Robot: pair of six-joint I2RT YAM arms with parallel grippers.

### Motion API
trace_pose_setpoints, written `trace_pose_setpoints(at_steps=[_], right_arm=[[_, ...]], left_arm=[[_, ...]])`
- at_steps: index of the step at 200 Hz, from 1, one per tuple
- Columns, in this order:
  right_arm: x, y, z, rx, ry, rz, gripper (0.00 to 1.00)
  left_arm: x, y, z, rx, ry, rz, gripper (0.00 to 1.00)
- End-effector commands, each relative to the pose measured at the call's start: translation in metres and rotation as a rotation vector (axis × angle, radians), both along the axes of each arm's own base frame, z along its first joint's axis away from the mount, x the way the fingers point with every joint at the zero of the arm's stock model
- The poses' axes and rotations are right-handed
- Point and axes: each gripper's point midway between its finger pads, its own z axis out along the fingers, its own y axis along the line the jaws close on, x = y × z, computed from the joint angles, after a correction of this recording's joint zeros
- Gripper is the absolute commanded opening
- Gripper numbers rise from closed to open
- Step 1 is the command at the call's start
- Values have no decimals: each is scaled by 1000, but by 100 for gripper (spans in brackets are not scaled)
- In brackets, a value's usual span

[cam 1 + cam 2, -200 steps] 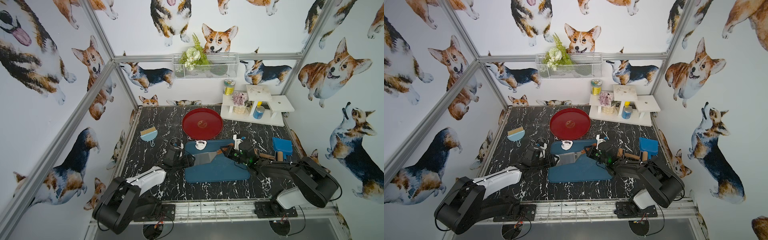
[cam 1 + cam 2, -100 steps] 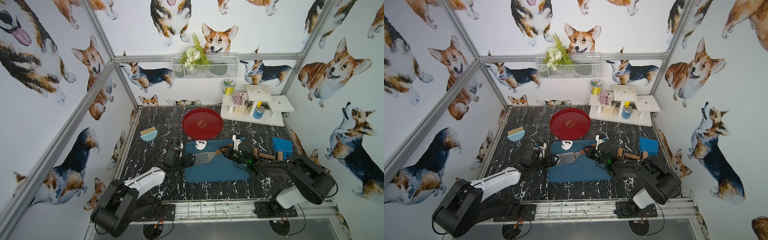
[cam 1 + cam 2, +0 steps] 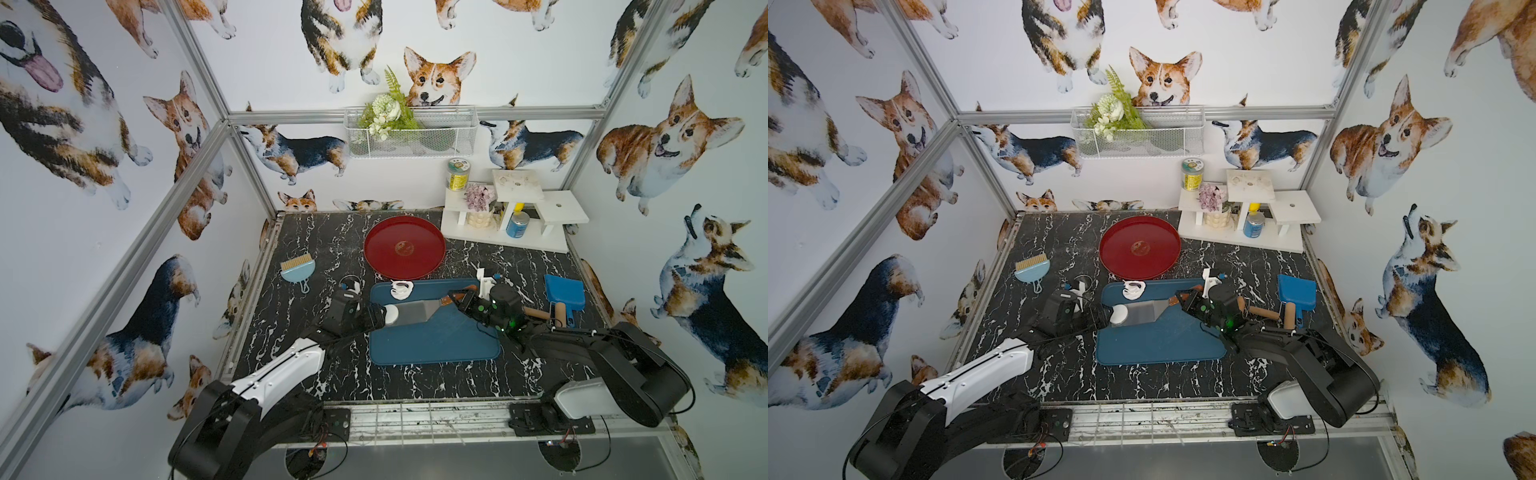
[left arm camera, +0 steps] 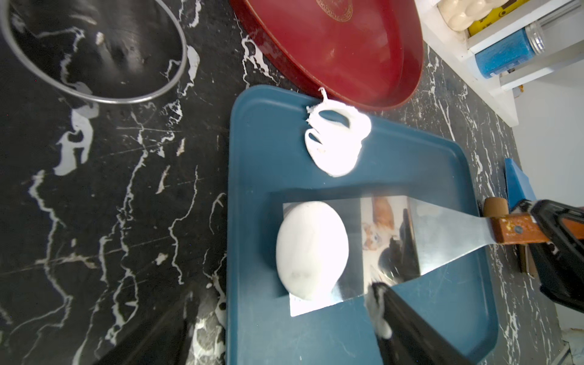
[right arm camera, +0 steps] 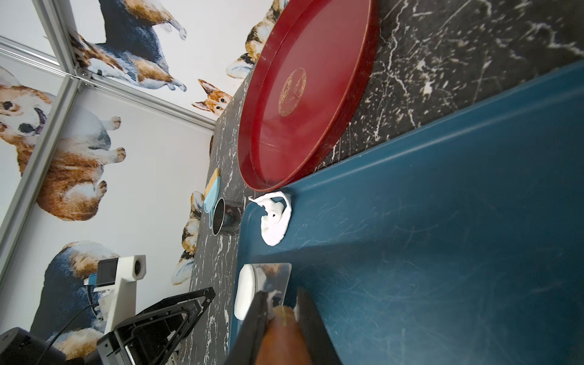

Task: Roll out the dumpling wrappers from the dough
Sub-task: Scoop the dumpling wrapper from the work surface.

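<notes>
The left pincer stood wide open and held nothing. One of its fingers, smeared with white, sat just beside the near corner of a spatula blade. Between the spread fingers and just ahead of them lay the dumpling wrapper, a smooth white disc. It rested on the blade's free end and slightly overhung its edge.

The right pincer, facing the left one across the blade, was clamped narrowly on the spatula's wooden handle. The blade reached out from it over the blue tray and cast a shadow there; whether it touched the tray floor I could not tell.

Farther beyond the wrapper, in the tray corner, lay the dough scrap, ragged and holed, close under the rim of the red plate. Off the tray, to the left pincer's outer side, a metal ring stood on the black marble table.
</notes>
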Motion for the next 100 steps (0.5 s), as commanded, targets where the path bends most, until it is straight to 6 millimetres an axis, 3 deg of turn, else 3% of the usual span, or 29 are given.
trace_pose_setpoints(at_steps=[1, 43, 69, 100], right_arm=[[1, -1, 18, 35, -36, 15, 0], [18, -9, 46, 2, -80, -9, 0], [35, -15, 62, -9, -99, -24, 0], [60, -23, 76, -48, -129, -39, 0]], left_arm=[[0, 9, 5, 23, -19, 39, 91], [0, 19, 27, 21, -97, 72, 92], [-3, 22, 35, 11, -129, 77, 100], [-8, 30, 45, 6, -175, 99, 100]])
